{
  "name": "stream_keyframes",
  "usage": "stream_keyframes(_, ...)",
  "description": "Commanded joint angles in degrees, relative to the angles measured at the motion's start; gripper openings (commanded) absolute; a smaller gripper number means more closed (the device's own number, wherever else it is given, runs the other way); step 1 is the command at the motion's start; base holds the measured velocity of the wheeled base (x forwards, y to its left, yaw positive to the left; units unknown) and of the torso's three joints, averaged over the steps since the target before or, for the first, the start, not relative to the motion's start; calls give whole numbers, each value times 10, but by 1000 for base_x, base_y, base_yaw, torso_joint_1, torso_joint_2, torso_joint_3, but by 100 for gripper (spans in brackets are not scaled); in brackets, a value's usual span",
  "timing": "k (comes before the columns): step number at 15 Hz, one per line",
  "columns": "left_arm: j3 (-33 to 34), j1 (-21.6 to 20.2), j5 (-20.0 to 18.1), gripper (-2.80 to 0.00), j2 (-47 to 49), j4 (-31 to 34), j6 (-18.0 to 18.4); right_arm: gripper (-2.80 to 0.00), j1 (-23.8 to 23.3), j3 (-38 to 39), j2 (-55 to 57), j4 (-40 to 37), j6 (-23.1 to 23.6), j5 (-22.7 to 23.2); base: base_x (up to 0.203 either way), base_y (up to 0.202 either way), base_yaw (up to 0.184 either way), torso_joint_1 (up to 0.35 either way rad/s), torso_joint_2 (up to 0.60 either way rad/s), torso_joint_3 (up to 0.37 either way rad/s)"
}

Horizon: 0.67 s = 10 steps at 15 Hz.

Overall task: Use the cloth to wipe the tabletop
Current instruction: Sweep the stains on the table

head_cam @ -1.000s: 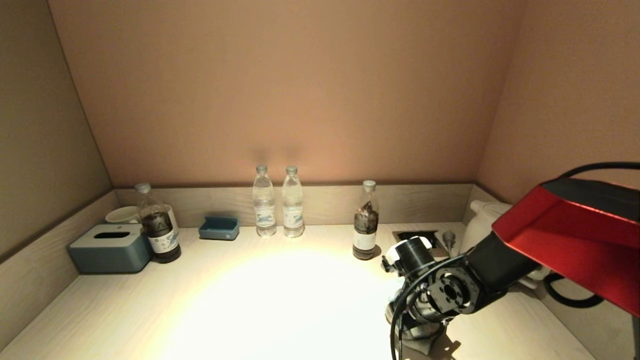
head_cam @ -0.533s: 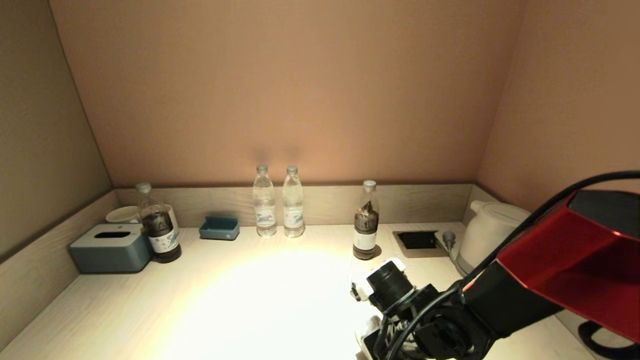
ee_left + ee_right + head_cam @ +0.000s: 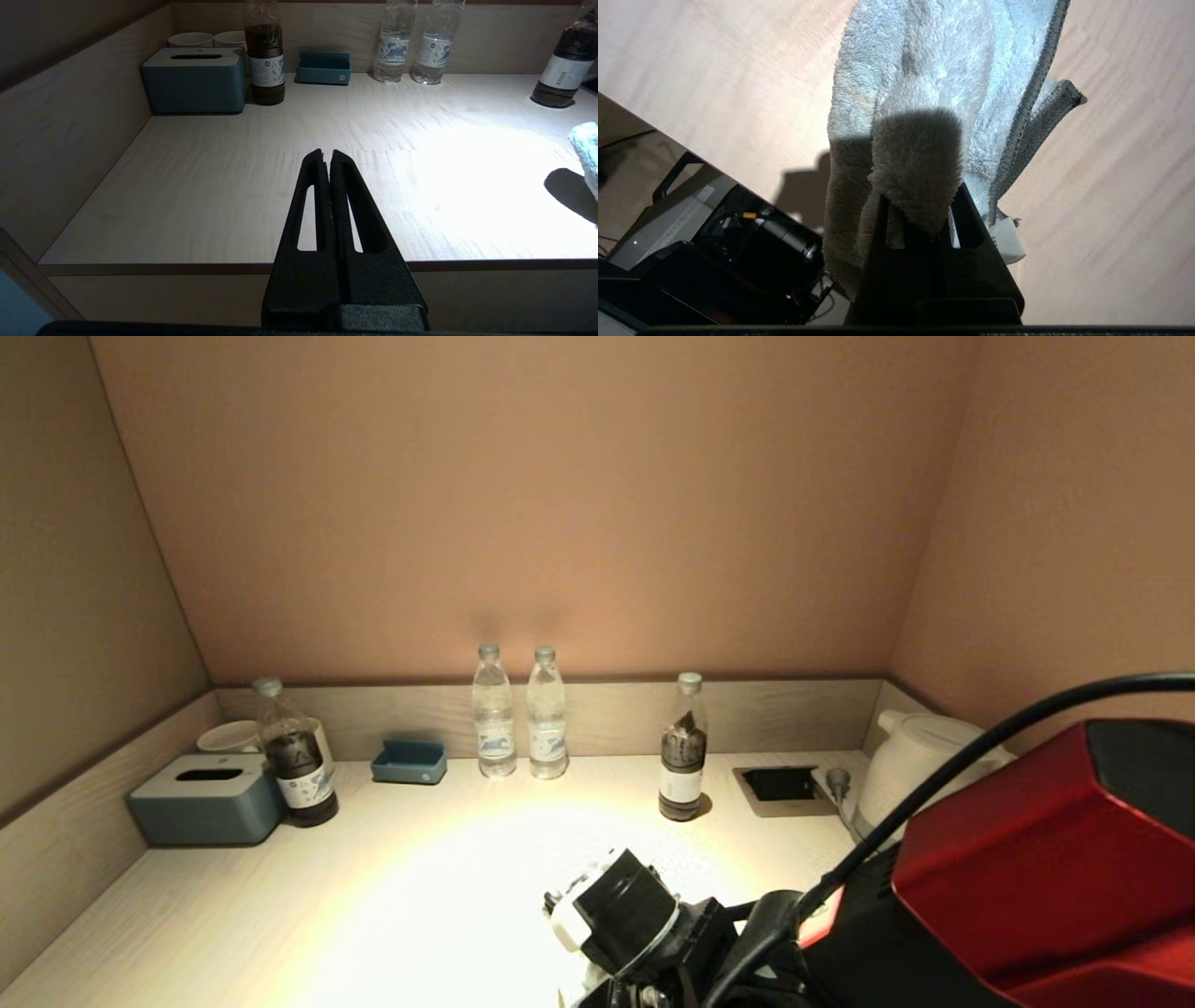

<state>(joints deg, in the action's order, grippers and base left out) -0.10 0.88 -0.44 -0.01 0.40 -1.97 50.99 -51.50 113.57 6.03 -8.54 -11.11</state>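
Observation:
A fluffy light grey-blue cloth (image 3: 924,70) with a darker hem lies bunched on the pale wooden tabletop (image 3: 1111,163), near its front edge. My right gripper (image 3: 920,200) is shut on the cloth's near fold, which covers the fingertips. In the head view my right arm (image 3: 980,877) reaches in from the right, its wrist (image 3: 621,910) low over the front middle of the tabletop (image 3: 392,896). The cloth's edge also shows in the left wrist view (image 3: 586,149). My left gripper (image 3: 327,156) is shut and empty, parked before the table's front left edge.
Along the back wall stand a blue-grey tissue box (image 3: 205,798), two cups (image 3: 229,735), a dark bottle (image 3: 297,761), a small blue tray (image 3: 409,762), two water bottles (image 3: 518,714), another dark bottle (image 3: 681,756), a socket recess (image 3: 782,786) and a white kettle (image 3: 920,765).
My right arm has swept leftwards and towards the front edge, dragging the cloth from the right side to the front middle. The left gripper has not moved.

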Motion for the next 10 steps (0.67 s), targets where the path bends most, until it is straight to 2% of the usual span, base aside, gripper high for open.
stream_keyframes(1, 0, 0, 0, -280, 0, 0, 0, -280, 15, -36, 8, -1, 1, -3, 0, 0, 0, 0, 0, 0)
stream_keyframes(6, 0, 0, 0, -280, 0, -1, 0, -280, 51, -147, 79, -14, 25, -35, 0, 0, 0, 0, 0, 0)
stream_keyframes(10, 0, 0, 0, -280, 0, 0, 0, -280, 72, -188, 128, -15, 39, -47, 0, 0, 0, 0, 0, 0)
